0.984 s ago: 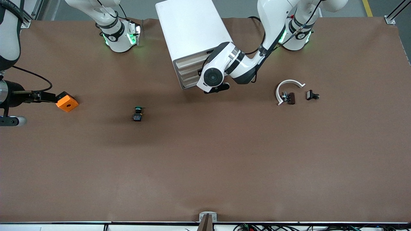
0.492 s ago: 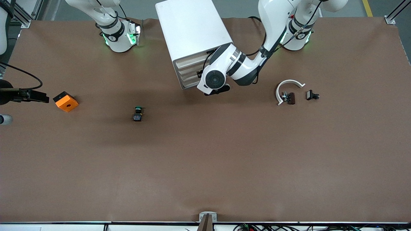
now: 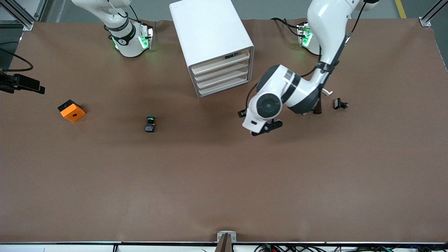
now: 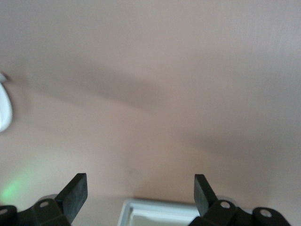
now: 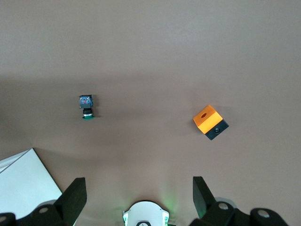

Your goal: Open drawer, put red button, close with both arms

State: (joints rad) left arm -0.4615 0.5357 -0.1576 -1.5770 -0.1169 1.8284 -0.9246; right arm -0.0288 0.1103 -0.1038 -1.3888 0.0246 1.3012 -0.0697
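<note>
Fingers point(image 4: 74, 194) of the left gripper point(image 3: 265, 128) spread wide and empty over bare table, the closed drawer point(image 3: 221, 75) lying off toward the bases, its long front facing away from them, while the waiting right gripper point(image 3: 36, 88), open and empty too, hangs well apart by the orange cube point(image 3: 71, 111), so the left arm is nearer.

White cabinet point(image 3: 210, 31), orange cube point(image 3: 71, 111), green-capped button point(image 3: 151, 124), brown table point(image 3: 224, 182), black claws.
</note>
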